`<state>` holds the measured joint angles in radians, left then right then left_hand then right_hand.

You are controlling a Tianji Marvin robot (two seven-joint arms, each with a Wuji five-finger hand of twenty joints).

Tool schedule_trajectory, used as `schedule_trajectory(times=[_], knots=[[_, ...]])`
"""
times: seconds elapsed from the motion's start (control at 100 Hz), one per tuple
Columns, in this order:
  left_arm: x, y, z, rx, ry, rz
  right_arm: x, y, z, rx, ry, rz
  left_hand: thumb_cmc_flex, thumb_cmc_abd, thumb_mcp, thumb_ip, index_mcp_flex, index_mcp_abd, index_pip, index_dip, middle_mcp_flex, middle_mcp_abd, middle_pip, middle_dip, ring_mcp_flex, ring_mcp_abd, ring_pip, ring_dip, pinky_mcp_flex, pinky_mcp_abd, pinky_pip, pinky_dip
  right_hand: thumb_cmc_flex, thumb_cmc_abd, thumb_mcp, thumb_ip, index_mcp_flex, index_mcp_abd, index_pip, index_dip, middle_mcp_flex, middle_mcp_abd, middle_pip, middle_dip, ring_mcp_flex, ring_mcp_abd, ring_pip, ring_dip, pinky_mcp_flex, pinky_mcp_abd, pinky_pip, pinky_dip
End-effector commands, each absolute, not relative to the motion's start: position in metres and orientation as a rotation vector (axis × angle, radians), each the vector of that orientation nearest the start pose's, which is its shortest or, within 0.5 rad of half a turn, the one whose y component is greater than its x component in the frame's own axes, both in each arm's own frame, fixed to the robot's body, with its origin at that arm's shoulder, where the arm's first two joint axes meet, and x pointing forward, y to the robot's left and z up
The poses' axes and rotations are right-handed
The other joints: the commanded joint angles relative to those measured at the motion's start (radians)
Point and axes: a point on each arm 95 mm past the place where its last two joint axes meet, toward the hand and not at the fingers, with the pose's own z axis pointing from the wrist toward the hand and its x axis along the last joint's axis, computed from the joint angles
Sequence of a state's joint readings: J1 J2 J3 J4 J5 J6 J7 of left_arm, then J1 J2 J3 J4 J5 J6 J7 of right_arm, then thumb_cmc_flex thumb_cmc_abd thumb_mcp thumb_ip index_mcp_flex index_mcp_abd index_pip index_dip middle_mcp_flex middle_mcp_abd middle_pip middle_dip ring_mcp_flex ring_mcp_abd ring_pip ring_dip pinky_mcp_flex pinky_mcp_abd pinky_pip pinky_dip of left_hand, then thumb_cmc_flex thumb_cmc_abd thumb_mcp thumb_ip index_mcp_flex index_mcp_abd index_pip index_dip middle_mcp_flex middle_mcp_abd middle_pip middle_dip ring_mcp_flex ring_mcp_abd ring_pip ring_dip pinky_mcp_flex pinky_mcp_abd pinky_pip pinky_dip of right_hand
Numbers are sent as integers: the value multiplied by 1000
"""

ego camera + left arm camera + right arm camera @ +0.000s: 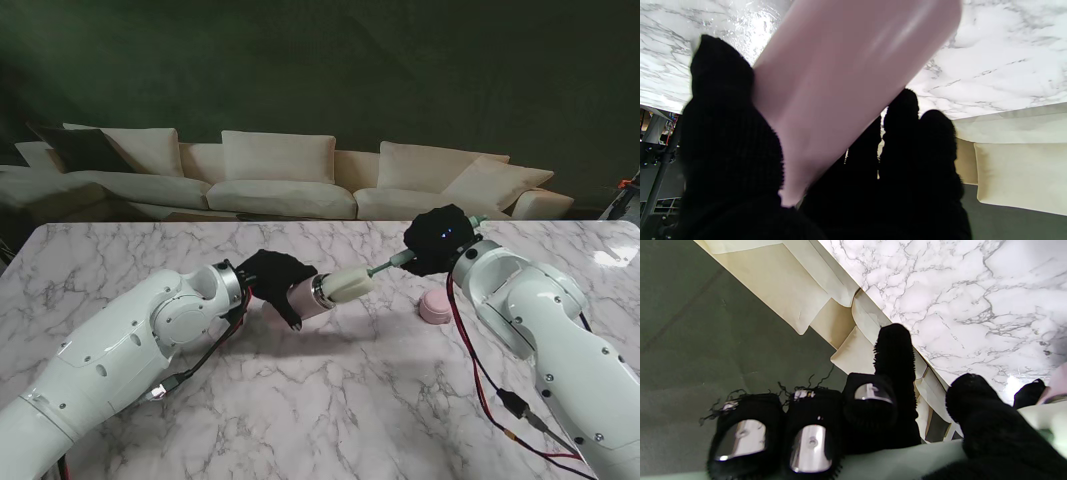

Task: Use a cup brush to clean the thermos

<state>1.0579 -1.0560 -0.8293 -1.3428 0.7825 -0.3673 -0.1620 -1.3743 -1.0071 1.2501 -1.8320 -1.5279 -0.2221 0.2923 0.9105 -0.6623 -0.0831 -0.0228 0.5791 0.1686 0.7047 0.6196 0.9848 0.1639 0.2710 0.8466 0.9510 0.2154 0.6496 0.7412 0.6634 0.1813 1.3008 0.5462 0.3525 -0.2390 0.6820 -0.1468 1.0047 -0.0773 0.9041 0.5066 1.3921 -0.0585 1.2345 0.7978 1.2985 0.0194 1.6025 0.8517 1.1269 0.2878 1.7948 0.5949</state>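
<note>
From the stand we see our left hand point(272, 281) clenched around the pink thermos point(306, 299), held sideways above the marble table point(330, 400), mouth pointing to three o'clock. The cream head of the cup brush point(350, 283) sits at that mouth; our right hand point(440, 238) grips its green handle. A pink lid point(436, 307) lies at five o'clock from the brush. The left wrist view shows the thermos's smooth glossy body point(840, 83) between thumb and fingers point(903, 133).

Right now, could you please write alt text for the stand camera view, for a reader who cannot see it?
Over a white marble table, the left hand holds a pink thermos sideways while the right hand pushes a cup brush into its mouth. A small pink lid lies near the right arm; a cream sofa stands behind.
</note>
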Motion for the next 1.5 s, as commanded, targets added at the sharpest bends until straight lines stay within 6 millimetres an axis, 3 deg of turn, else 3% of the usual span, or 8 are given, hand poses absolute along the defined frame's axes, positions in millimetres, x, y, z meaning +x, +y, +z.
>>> schedule_trajectory(times=[0.0, 0.14, 1.08, 1.38, 1.49], knots=[[478, -80, -275, -858, 2035, -1690, 440, 9, -191, 460, 1765, 1007, 304, 338, 444, 70, 109, -170, 117, 38, 35, -41, 115, 41, 83, -21, 99, 24, 32, -77, 45, 14, 48, 1, 23, 26, 35, 20, -6, 23, 60, -3, 74, 10, 15, -53, 176, 63, 55, -25, 246, 42], [477, -80, -275, -853, 2040, -1681, 444, 11, -191, 464, 1772, 974, 301, 336, 447, 69, 112, -170, 117, 38, 37, -41, 115, 41, 95, -48, 98, 22, 36, -76, 47, 14, 52, 1, 20, 27, 34, 22, -9, 23, 60, -4, 77, 10, 15, -55, 177, 64, 57, -28, 253, 46], [475, -90, -271, -852, 2020, -1655, 443, 54, -201, 511, 1810, 898, 294, 326, 473, 63, 129, -163, 113, 39, 46, -15, 135, 46, 140, -44, 117, 31, 84, -78, 81, 11, 109, 14, -28, 41, 39, 56, -40, 15, 60, -10, 102, 14, 16, -66, 186, 75, 60, -54, 271, 51], [474, -92, -270, -833, 2010, -1678, 441, 70, -212, 490, 1840, 884, 290, 323, 479, 62, 132, -166, 118, 44, 46, -15, 141, 55, 146, -51, 126, 38, 91, -85, 89, 11, 117, 21, -42, 43, 31, 58, -47, 15, 59, -6, 87, 6, 16, -68, 184, 68, 59, -57, 262, 47], [474, -92, -270, -828, 2007, -1682, 439, 76, -216, 491, 1832, 881, 288, 322, 482, 63, 132, -167, 120, 46, 47, -17, 143, 58, 146, -52, 128, 40, 91, -86, 90, 11, 120, 31, -61, 46, 16, 46, -63, 11, 60, 3, 37, -15, 16, -50, 146, 48, 54, -45, 229, 30]])
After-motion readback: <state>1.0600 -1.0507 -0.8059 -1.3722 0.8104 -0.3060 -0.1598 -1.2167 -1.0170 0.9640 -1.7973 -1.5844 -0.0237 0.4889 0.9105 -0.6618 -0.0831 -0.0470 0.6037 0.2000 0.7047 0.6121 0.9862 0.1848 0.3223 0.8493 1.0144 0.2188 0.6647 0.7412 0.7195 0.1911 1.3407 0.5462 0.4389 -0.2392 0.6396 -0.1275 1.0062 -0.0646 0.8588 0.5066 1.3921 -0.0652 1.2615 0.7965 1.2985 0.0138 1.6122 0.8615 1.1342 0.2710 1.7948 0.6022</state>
